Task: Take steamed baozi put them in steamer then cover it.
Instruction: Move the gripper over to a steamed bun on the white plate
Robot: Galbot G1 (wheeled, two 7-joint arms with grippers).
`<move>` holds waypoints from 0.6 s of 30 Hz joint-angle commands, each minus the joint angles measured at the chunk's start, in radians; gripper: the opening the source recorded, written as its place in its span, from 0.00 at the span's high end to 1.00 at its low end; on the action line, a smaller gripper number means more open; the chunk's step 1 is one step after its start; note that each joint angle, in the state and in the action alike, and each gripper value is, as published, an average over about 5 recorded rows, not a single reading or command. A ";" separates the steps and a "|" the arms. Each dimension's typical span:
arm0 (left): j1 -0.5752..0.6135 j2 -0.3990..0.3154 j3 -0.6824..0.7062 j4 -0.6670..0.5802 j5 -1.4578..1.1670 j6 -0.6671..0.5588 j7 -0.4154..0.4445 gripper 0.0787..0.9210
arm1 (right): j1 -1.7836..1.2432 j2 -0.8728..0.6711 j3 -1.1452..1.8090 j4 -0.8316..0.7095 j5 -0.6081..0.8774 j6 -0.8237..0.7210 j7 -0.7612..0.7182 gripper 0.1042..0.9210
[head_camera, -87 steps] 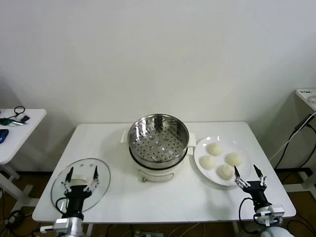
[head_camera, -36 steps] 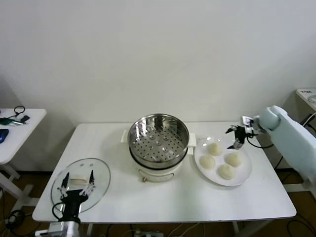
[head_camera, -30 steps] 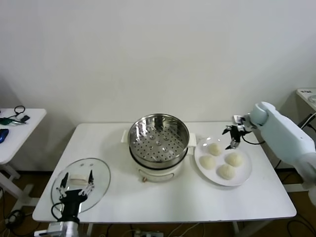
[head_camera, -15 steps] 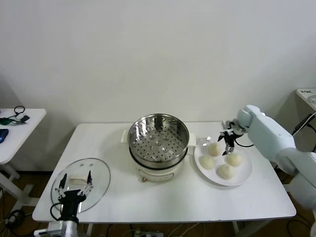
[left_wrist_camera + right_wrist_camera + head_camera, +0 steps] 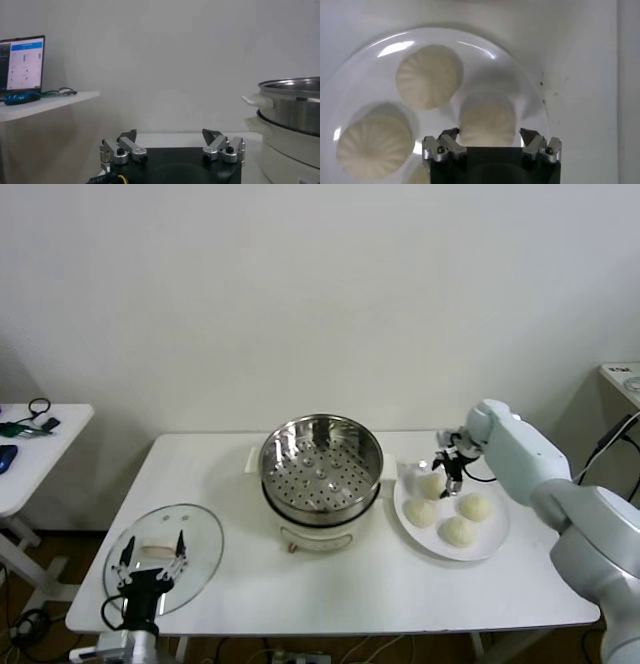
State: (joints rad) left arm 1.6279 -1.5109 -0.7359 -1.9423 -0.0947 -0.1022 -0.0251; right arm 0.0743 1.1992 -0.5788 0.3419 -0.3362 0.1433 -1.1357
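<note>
1. Head view: right gripper (image 5: pixel 447 471) hangs over the far-left part of the white plate (image 5: pixel 497 536), right of the steamer, jaws spread, a baozi between them. It sits directly above the far-left baozi (image 5: pixel 431 484).
2. Head view: the other three steamed baozi lie on the same plate: near-left bun (image 5: pixel 421 512), right bun (image 5: pixel 473 506), nearest bun (image 5: pixel 457 531). All are apart from each other.
3. Head view: steamer (image 5: pixel 321 468) stands at the table (image 5: pixel 340 589) centre, uncovered, perforated tray bare.
4. Head view: cover (image 5: pixel 199 536) lies flat at the near-left corner of the table. Left gripper (image 5: pixel 150 553) is parked over its near edge, fingers apart, empty.
5. Left wrist view: left gripper (image 5: pixel 172 145) fingers stand wide, holding nothing; steamer wall (image 5: pixel 292 110) and its white base to one side.
6. Right wrist view: right gripper (image 5: pixel 491 136) fingers straddle one baozi (image 5: pixel 487 122) from above; contact cannot be judged. A second bun (image 5: pixel 428 76) and a third (image 5: pixel 374 145) lie beside it on the plate (image 5: pixel 485 55).
</note>
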 commanded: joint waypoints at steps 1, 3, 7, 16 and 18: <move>-0.001 0.001 0.000 0.002 0.000 0.001 0.000 0.12 | 0.004 0.025 0.017 -0.041 -0.026 0.007 0.003 0.12; -0.002 0.001 0.000 0.003 0.000 0.001 0.000 0.12 | 0.005 0.028 0.019 -0.047 -0.029 0.008 0.001 0.12; -0.001 0.001 -0.001 0.004 0.002 0.002 -0.001 0.12 | 0.007 0.034 0.022 -0.057 -0.042 0.011 -0.001 0.16; 0.002 0.001 -0.004 -0.002 0.003 0.004 -0.004 0.12 | 0.013 0.041 0.033 -0.072 -0.062 0.016 -0.007 0.34; 0.003 0.001 -0.005 -0.002 0.002 0.004 -0.005 0.12 | 0.015 0.041 0.035 -0.072 -0.064 0.017 -0.009 0.35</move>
State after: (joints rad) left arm 1.6307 -1.5103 -0.7409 -1.9437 -0.0933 -0.0987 -0.0298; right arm 0.0889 1.2326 -0.5449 0.2862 -0.3886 0.1605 -1.1449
